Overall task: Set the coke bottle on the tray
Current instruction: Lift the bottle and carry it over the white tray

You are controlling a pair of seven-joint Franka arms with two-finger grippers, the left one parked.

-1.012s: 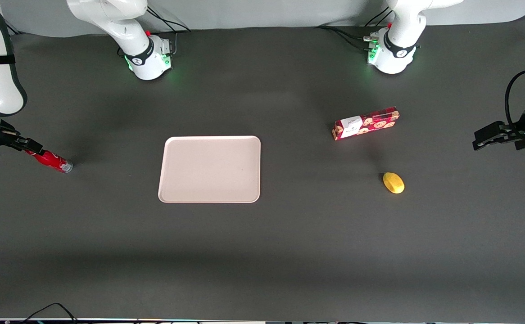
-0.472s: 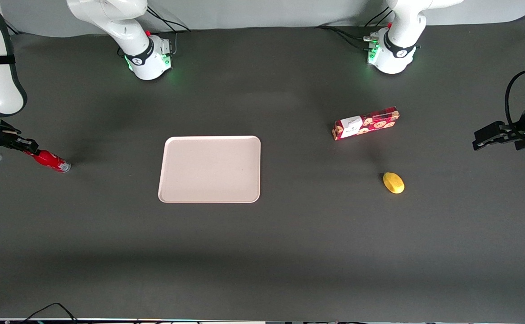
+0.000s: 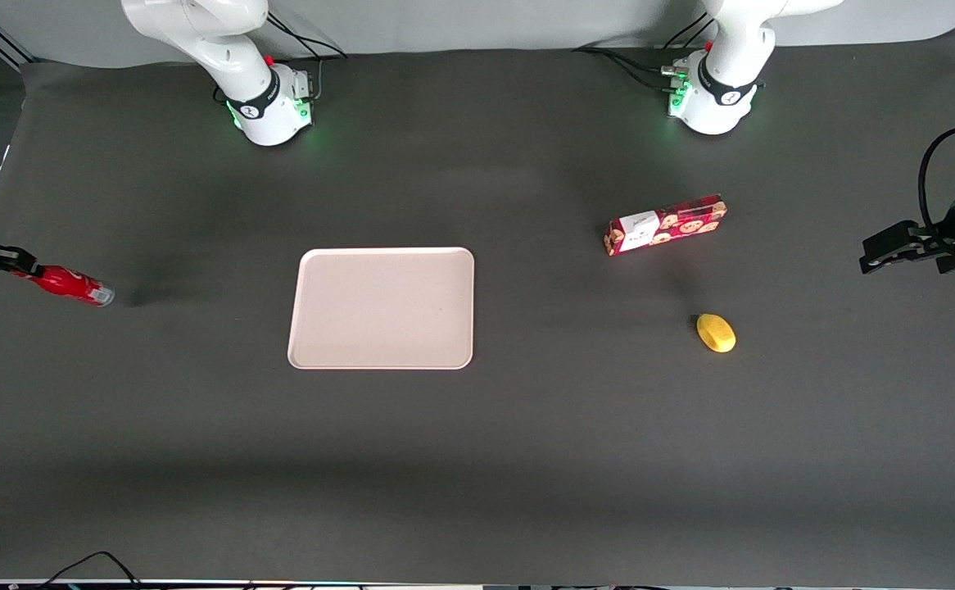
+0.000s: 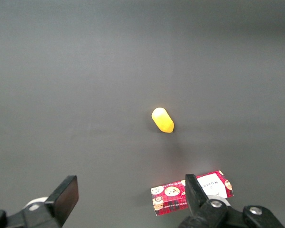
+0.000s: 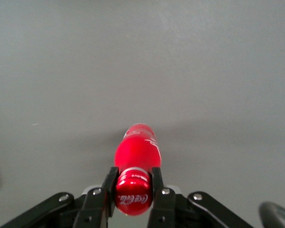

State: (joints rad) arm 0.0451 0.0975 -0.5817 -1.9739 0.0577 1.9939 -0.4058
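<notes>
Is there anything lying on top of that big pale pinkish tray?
Nothing: the pale pinkish-beige rectangular tray shows only bare surface. The small glossy red coke bottle hangs toward the working arm's end of the table, gripped at its cap by the end effector. What lies beneath the tray is covered.

The tray (image 3: 381, 308) lies mid-table (image 3: 477, 459). The bottle (image 3: 68, 285), clamped at its cap in the gripper (image 3: 25, 270), is toward the working arm's end; box (image 3: 665, 224) and lemon (image 3: 715, 333) toward the parked arm's, lemon nearer the camera.
</notes>
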